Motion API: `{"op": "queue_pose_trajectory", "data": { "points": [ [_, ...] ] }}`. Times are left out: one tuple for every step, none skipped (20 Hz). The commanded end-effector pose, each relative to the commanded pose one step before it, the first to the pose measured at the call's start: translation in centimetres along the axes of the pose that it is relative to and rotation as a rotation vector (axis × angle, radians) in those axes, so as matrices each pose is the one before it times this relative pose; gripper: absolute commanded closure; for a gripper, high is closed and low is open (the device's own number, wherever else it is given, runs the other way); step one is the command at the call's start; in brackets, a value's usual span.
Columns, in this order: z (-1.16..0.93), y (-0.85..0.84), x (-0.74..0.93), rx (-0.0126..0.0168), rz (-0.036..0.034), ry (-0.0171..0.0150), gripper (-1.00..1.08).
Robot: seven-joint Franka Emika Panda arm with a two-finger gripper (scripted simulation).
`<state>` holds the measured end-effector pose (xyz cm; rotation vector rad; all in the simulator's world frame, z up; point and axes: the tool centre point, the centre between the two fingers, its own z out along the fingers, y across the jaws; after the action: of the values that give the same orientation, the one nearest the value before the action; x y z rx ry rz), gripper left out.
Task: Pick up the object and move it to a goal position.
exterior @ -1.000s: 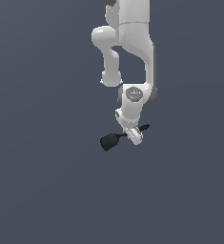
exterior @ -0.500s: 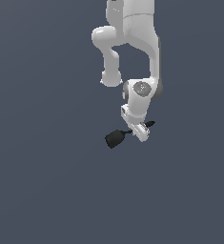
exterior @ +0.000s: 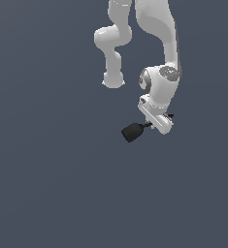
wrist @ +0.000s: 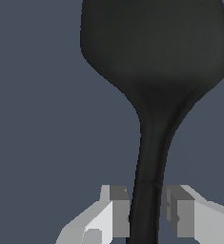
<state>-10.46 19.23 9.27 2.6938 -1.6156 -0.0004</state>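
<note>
Plain dark blue-grey backdrop [exterior: 47, 184] everywhere, no edges or texture visible in either view.

White Franka arm [exterior: 159, 29] coming down from the upper frame edge in the exterior view, elbow link bulging toward the exterior view's left, wrist joint round and pale just above the hand.

Gripper [exterior: 158, 125] at the arm's lower end, tilted, body white. In the wrist view gripper [wrist: 147, 212] seen from behind, two grey fingertip pads [wrist: 119, 212] flanking the handle, one on each side. Closed onto the handle: near pad touching it, far pad looking a sliver off, though hard to be sure at this render quality.

Black spatula [exterior: 133, 131] held in the gripper, off any surface, nothing beneath it but backdrop. Broad blocky head sticking out past the fingertips toward the exterior view's left and slightly lower than the hand; thin handle running back between the fingers, a short dark stub showing on the gripper's other side. In the wrist view spatula [wrist: 154, 57] filling much of the frame, head wide and rounded well beyond the fingertips, neck narrowing into a straight handle passing between the pads.
</note>
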Motion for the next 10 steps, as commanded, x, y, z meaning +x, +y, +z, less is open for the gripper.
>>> {"op": "queue_pose_trajectory", "data": {
  "points": [
    [-1.347, -0.483, -1.69, 0.00078, 0.00152, 0.0006, 1.08],
    [-0.409, -0.171, -0.568, -0.00025, 0.00001, 0.00065, 1.08],
    [-0.378, -0.156, -0.508, 0.0, 0.0, 0.0, 1.08],
    [-0.337, -0.144, -0.453, 0.0, 0.0, 0.0, 1.08],
    [-0.295, -0.13, -0.397, 0.0, 0.0, 0.0, 1.08],
    [-0.253, -0.115, -0.339, 0.0, 0.0, 0.0, 1.08],
    [-0.209, -0.098, -0.281, 0.0, 0.0, 0.0, 1.08],
    [-0.164, -0.079, -0.22, 0.0, 0.0, 0.0, 1.08],
    [-0.117, -0.058, -0.158, 0.0, 0.0, 0.0, 1.08],
    [-0.071, -0.036, -0.095, 0.0, 0.0, 0.0, 1.08]
  ]
}}
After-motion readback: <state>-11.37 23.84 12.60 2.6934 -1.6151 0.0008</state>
